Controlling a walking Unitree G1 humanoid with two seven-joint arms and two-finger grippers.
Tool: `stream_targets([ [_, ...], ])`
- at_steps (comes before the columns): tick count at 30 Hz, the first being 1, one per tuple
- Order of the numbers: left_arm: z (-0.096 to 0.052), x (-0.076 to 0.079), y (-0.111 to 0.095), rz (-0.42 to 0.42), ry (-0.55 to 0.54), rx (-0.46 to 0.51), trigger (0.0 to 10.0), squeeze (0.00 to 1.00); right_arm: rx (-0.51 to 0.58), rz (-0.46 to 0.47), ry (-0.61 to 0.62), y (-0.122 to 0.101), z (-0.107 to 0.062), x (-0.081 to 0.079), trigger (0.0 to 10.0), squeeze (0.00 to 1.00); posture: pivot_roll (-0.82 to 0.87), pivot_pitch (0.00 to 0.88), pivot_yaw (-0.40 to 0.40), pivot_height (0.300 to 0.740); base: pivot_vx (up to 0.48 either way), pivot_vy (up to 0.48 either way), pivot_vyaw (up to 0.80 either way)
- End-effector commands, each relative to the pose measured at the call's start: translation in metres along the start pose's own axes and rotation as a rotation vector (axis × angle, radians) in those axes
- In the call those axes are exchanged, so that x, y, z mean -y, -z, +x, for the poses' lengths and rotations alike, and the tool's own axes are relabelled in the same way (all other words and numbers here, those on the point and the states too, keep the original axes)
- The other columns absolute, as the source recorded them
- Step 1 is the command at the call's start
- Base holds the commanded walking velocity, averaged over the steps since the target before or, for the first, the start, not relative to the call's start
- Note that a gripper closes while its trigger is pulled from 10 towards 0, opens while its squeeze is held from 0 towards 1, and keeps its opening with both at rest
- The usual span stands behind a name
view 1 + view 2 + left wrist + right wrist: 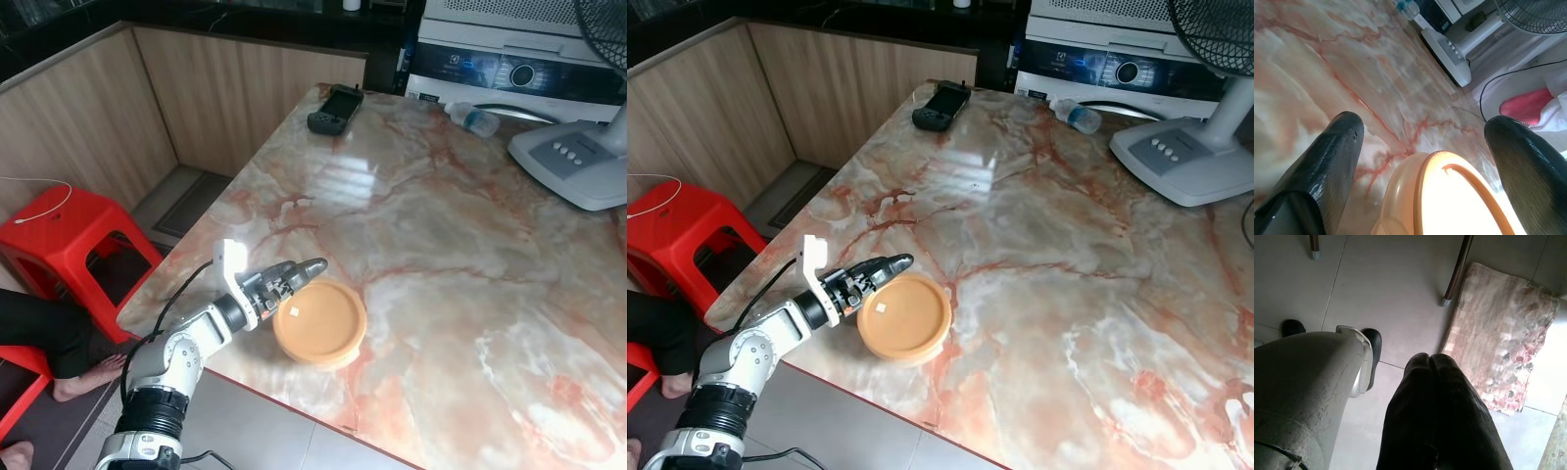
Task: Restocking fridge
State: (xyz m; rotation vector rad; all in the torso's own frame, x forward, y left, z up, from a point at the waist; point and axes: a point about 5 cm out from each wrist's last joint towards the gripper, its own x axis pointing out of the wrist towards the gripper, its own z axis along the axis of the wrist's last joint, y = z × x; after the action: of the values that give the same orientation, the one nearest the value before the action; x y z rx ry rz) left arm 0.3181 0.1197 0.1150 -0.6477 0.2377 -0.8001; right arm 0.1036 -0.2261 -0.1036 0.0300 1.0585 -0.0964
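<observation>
A round orange container [319, 321] with a lid sits near the front left edge of the marble table [441, 245]. My left gripper [294, 279] reaches over the table's edge and is at the container's left rim. In the left wrist view its two black fingers [1337, 147] stand wide open, with the container [1449, 196] low between them and not clasped. My right gripper [1431, 360] hangs idle over the tiled floor with its fingers pressed together.
A black handheld device [335, 108] lies at the table's far left corner, with a plastic bottle [472, 118] and a fan base [578, 162] at the far right. A red stool [73, 235] and a person's foot [83, 377] are left of the table. A floral rug [1503, 347] lies below.
</observation>
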Motion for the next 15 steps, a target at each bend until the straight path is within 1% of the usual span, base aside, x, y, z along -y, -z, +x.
stream_targets([
  [1,0.002,0.002,0.002,-0.022,0.017,-0.006,10.0,0.00,-0.016,-0.006,0.003,0.004,-0.001,0.001,10.0,0.00,0.05,0.070,-0.049,0.740,0.000,0.000,0.00],
  [3,0.005,0.011,0.009,-0.048,0.050,-0.018,10.0,0.00,-0.017,-0.016,0.001,0.004,-0.001,0.001,10.0,0.00,0.05,0.074,-0.050,0.740,0.000,0.000,0.00],
  [4,0.005,0.011,0.009,-0.048,0.050,-0.018,10.0,0.00,-0.017,-0.016,0.001,0.004,-0.001,0.001,10.0,0.00,0.05,0.074,-0.050,0.740,0.000,0.000,0.00],
  [5,0.006,0.015,0.013,-0.055,0.068,-0.024,10.0,0.00,-0.017,-0.015,0.001,0.004,-0.001,0.001,10.0,0.00,0.05,0.074,-0.050,0.740,0.000,0.000,0.00],
  [8,0.006,0.018,0.015,-0.058,0.076,-0.027,10.0,0.00,-0.016,-0.014,0.001,0.004,-0.001,0.001,10.0,0.00,0.05,0.076,-0.049,0.740,0.000,0.000,0.00],
  [9,0.005,0.022,0.018,-0.062,0.091,-0.028,10.0,0.00,-0.015,-0.013,0.000,0.004,-0.001,0.001,10.0,0.00,0.06,0.079,-0.049,0.740,0.000,0.000,0.00],
  [11,0.003,0.025,0.020,-0.071,0.096,-0.026,10.0,0.00,-0.015,-0.012,-0.001,0.004,-0.001,0.000,10.0,0.00,0.06,0.078,-0.050,0.740,0.000,0.000,0.00],
  [15,0.000,0.023,0.021,-0.087,0.078,-0.026,10.0,0.00,-0.015,-0.014,-0.002,0.003,-0.001,0.000,10.0,0.00,0.07,0.078,-0.049,0.740,0.000,0.000,0.00],
])
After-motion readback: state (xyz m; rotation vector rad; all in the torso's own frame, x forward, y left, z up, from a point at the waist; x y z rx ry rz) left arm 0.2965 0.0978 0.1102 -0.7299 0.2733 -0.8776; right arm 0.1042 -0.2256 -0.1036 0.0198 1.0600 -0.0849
